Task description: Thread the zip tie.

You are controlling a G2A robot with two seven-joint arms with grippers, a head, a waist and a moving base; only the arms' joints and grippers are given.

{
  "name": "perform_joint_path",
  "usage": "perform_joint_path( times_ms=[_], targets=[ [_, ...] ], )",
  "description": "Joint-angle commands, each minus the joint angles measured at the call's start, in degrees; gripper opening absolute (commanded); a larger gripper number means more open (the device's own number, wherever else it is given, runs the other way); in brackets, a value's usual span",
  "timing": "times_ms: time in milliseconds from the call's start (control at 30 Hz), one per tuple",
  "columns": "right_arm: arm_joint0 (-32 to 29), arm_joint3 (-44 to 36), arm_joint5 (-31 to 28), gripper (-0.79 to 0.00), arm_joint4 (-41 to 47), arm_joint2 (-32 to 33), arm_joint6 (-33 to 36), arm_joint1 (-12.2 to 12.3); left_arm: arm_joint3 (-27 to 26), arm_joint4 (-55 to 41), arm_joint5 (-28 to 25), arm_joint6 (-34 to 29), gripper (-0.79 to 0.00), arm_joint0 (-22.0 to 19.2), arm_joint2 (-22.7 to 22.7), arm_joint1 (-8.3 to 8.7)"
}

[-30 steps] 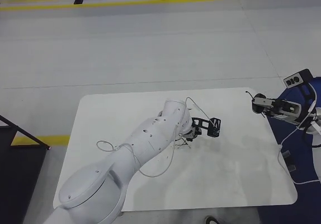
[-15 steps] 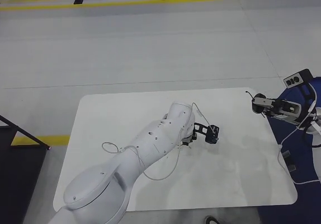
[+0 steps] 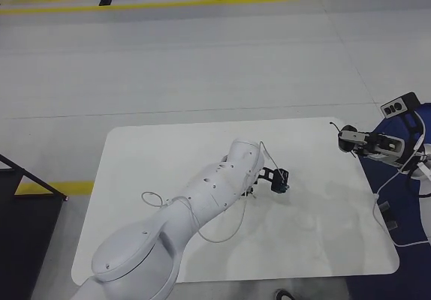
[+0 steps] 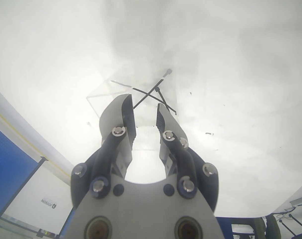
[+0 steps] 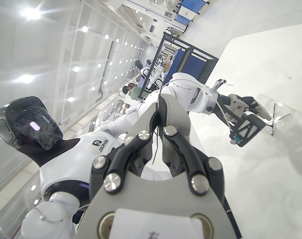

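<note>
Left gripper (image 4: 144, 100) slightly open over loose zip ties (image 4: 151, 92) in clear tray (image 4: 97, 89). Ties thin, springy, likely slippery: pinch mid-strap. Right gripper (image 5: 160, 99) clamped on held zip tie (image 5: 155, 148).

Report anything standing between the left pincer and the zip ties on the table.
Nothing visible does. The open left pincer hangs above the crossed zip ties in the clear tray; whether its clear wall intervenes cannot be told.

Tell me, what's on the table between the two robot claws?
Nothing: in the top view the stretch of white table between the left gripper and the right gripper looks bare.
</note>
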Motion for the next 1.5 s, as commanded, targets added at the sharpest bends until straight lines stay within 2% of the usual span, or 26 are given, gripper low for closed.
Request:
perform_joint_path(
  times_ms=[0, 267, 767, 900, 1033, 1067, 1133, 1467],
  targets=[
    [0.00, 0.00, 0.00, -0.785, 0.00, 0.00, 0.00, 0.00, 0.66, 0.34, -0.18, -0.19, -0.606, -0.05, 0.33, -0.34],
    [0.00, 0.00, 0.00, -0.785, 0.00, 0.00, 0.00, 0.00, 3.83, 1.06, -0.28, -0.20, -0.606, -0.19, 1.58, -2.16],
    [0.00, 0.00, 0.00, -0.785, 0.00, 0.00, 0.00, 0.00, 9.62, 4.06, -2.97, 5.35, -0.588, -0.53, 4.35, -5.66],
    [0.00, 0.00, 0.00, -0.785, 0.00, 0.00, 0.00, 0.00, 10.84, 4.79, -3.00, 6.56, -0.610, -0.64, 5.11, -6.51],
    [0.00, 0.00, 0.00, -0.785, 0.00, 0.00, 0.00, 0.00, 11.93, 5.36, -3.00, 7.49, -0.671, -0.62, 6.10, -7.31],
    [0.00, 0.00, 0.00, -0.785, 0.00, 0.00, 0.00, 0.00, 12.31, 5.43, -3.00, 7.70, -0.693, -0.65, 6.33, -7.49],
    [0.00, 0.00, 0.00, -0.785, 0.00, 0.00, 0.00, 0.00, 12.89, 5.50, -3.00, 8.16, -0.785, -0.70, 6.78, -7.85],
    [0.00, 0.00, 0.00, -0.785, 0.00, 0.00, 0.00, 0.00, 13.42, 4.71, -3.00, 8.55, -0.785, -2.30, 7.74, -8.25]
  ],
)
